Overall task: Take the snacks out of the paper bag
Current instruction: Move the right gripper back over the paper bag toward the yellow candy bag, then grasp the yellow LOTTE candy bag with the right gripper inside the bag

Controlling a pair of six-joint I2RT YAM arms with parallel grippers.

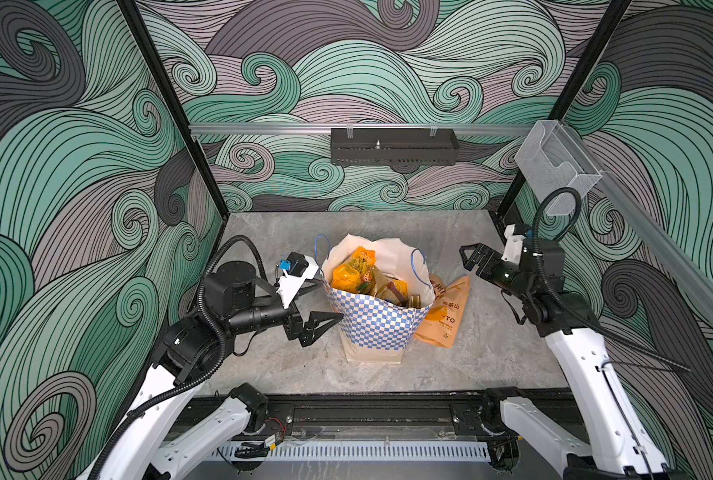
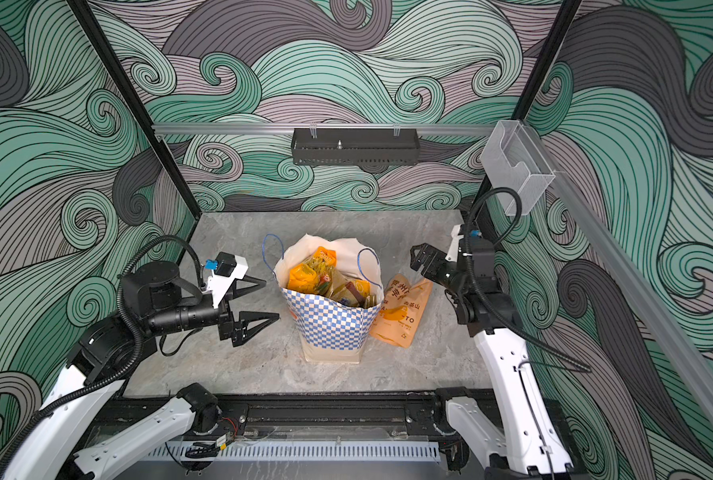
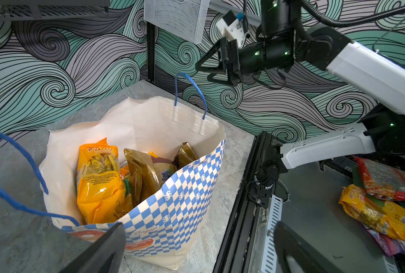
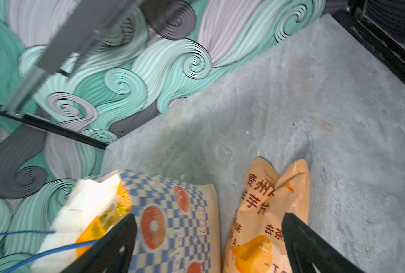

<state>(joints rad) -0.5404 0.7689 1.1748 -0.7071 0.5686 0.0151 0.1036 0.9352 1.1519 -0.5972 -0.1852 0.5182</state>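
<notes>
My left gripper (image 1: 332,300) is released, jaws spread wide with nothing between them. It hangs just off the bag (image 1: 375,324) at the bag's 9 o'clock, close to the checkered side but not touching it. The gripper is rolled on its side, so in both top views one finger sits farther back than the other. Behind it the wrist and forearm run about level and point toward 3 o'clock, and the elbow folds back to the base at 7 o'clock. In my left wrist view the dark fingers (image 3: 107,245) frame the bag's open mouth.

My right gripper (image 1: 463,258) is also released and empty. In the right wrist view its fingers (image 4: 116,238) stand wide apart above the pouch (image 4: 267,212) and the bag's outer wall (image 4: 173,212). It is raised clear of the table (image 1: 492,353) at the bag's 2 o'clock and points toward 9 o'clock. The forearm drops to a bent elbow, and the white link runs down to the base at 5 o'clock.

The bag stands upright mid-table with its mouth open. A yellow-orange packet (image 3: 100,184) and a golden-brown packet (image 3: 142,172) stand inside it among others. The orange pouch (image 1: 446,316) lies outside on the table at the bag's 3 o'clock, up against its side.
</notes>
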